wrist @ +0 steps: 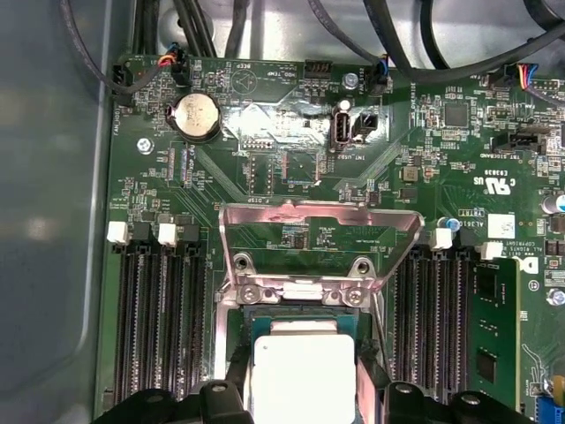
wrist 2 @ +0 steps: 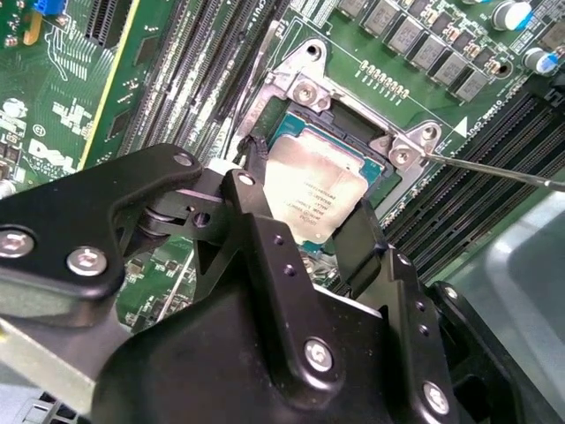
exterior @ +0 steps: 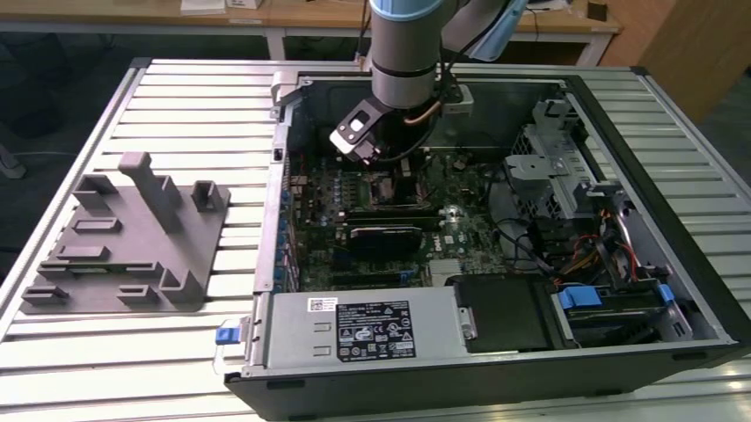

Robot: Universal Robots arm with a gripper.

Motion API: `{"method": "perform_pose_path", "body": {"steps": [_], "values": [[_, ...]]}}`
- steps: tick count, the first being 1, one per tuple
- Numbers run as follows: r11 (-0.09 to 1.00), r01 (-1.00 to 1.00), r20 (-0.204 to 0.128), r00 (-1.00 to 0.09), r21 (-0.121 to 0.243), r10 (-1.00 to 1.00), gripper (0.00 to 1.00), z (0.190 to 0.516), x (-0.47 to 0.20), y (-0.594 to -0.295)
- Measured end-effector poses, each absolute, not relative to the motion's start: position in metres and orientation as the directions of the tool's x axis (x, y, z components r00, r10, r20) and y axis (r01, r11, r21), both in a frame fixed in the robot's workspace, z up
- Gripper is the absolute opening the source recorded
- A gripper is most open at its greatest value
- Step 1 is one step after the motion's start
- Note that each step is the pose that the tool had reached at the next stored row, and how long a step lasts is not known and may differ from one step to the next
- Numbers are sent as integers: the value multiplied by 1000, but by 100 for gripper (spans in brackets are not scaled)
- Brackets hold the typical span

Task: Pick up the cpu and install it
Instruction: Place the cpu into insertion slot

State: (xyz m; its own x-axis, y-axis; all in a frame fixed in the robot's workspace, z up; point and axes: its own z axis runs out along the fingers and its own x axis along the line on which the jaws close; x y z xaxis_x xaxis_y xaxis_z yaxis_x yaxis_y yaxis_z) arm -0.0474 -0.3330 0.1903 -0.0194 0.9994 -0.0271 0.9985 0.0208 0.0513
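- Arm (exterior: 405,53) reaches down into the open computer case (exterior: 692,290), which lies on its side on the slatted metal tabletop (exterior: 105,360).
- Tool (wrist 2: 307,201) is low over the motherboard (wrist: 291,168), at the socket (wrist 2: 305,134).
- In both wrist views the tool's 2 black fingers (wrist 2: 355,237) sit on 2 opposite edges of the cpu (wrist 2: 311,187) and look pressed against it, so the tool is pinching the cpu.
- The cpu is silvery side up, inside the opening of the socket, tilted little if at all.
- Cannot tell whether the cpu is fully seated or held just above the contacts.
- Socket load plate (wrist: 318,237) is flipped open and stands up behind the socket in the first wrist view.
- 2 screw heads (wrist 2: 305,89) show on the metal socket frame (wrist 2: 274,84) in the second wrist view.
- Thin metal lever rod (wrist 2: 508,173) sticks out sideways from the frame, unlatched.
- Black memory slots (wrist: 159,327) run along both sides of the socket, and 1 green memory module (wrist: 490,331) is fitted on one side.
- Coin battery (wrist: 194,117) sits on the motherboard, well apart from the socket.
- Grey plastic block (exterior: 129,242) with upright posts lies on the tabletop to the exterior view's left of the case, well apart from the tool.
- Power supply (exterior: 352,327) fills the near corner of the case.
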Motion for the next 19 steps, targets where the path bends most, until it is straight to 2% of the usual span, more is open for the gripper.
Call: {"method": "perform_pose_path", "body": {"steps": [19], "values": [[10, 999, -28, -9, 51, 1000, 55, 189, -47, -333]]}}
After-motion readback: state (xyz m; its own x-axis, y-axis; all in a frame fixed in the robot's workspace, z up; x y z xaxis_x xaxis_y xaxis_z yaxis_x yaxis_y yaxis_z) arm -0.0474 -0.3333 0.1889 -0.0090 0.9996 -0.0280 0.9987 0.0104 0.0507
